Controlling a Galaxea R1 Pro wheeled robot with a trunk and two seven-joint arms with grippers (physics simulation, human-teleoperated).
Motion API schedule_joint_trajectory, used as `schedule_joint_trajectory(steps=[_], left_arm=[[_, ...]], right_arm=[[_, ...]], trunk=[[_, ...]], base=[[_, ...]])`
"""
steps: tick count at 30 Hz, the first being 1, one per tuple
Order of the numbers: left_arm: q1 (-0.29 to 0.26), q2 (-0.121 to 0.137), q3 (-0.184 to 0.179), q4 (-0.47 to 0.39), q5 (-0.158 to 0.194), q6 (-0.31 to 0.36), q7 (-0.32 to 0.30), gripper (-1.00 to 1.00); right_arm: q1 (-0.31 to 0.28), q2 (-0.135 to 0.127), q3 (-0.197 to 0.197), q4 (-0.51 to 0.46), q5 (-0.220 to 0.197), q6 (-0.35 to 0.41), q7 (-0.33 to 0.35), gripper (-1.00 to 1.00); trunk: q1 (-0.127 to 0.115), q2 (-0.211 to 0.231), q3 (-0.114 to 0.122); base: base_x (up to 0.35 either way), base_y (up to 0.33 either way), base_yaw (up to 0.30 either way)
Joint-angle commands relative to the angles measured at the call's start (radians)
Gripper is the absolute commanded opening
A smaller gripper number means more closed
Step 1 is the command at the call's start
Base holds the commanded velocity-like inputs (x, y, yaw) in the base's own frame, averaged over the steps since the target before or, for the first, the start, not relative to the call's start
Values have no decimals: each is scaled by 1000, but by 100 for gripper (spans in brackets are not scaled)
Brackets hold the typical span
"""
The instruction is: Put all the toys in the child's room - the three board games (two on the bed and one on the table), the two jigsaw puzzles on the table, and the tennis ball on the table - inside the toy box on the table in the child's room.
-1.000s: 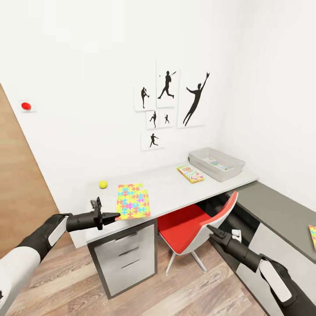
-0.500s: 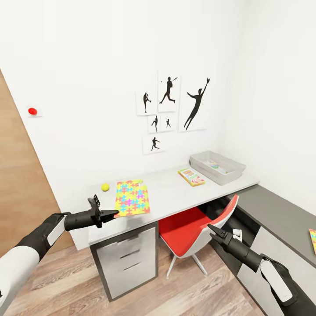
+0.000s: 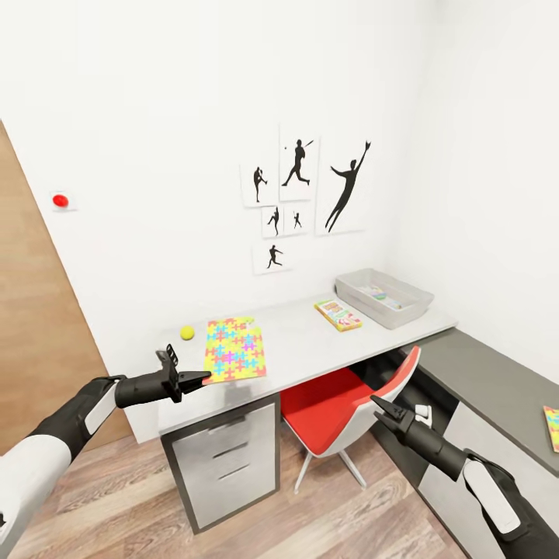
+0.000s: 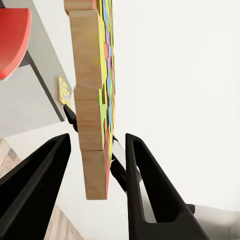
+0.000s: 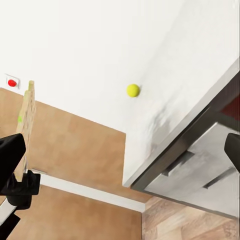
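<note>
Gripping a thin flat jigsaw puzzle of interlocking red, yellow, green and blue pieces (image 3: 234,349) by its near edge with the left tool (image 3: 194,379), fingers closed on the wood-backed board. Holding it raised off the long pale grey-white table (image 3: 310,345), above the end over the white three-drawer unit (image 3: 225,454). Right tool (image 3: 378,404) spread wide and empty, low in front of the red-seated chair (image 3: 334,404).

Well apart from the goal: a shallow light grey toy box (image 3: 419,296) at the table's far end, with something colourful inside, too small to name. On the table: a small yellow-green tennis ball (image 3: 187,332) left of the raised board, and a flat green-yellow-red board game box (image 3: 338,315) near the toy box. Off to the right, on a dark grey low counter (image 3: 481,380), a second multicoloured puzzle board (image 3: 552,427).

Weakest point, by the look of it: the grip. Pinched at one edge only, with most of the board hanging past the fingertips; liable to sag, pivot or slide out under a quick swing. Could clip the ball on a low pass and send it rolling off the table. Could shove the game box by dragging across it. Could catch the chair while moving along toward the toy box. Might leave the board propped on the sloping rim through an early release.
</note>
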Motion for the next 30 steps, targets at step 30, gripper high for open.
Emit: schedule_joint_trajectory(steps=[30], left_arm=[[-1, 5, -10, 1, 2, 7, -6, -100]], right_arm=[[102, -154, -186, -203, -39, 429, 156, 100]], trunk=[[-103, 188, 83]], base=[[0, 0, 0]])
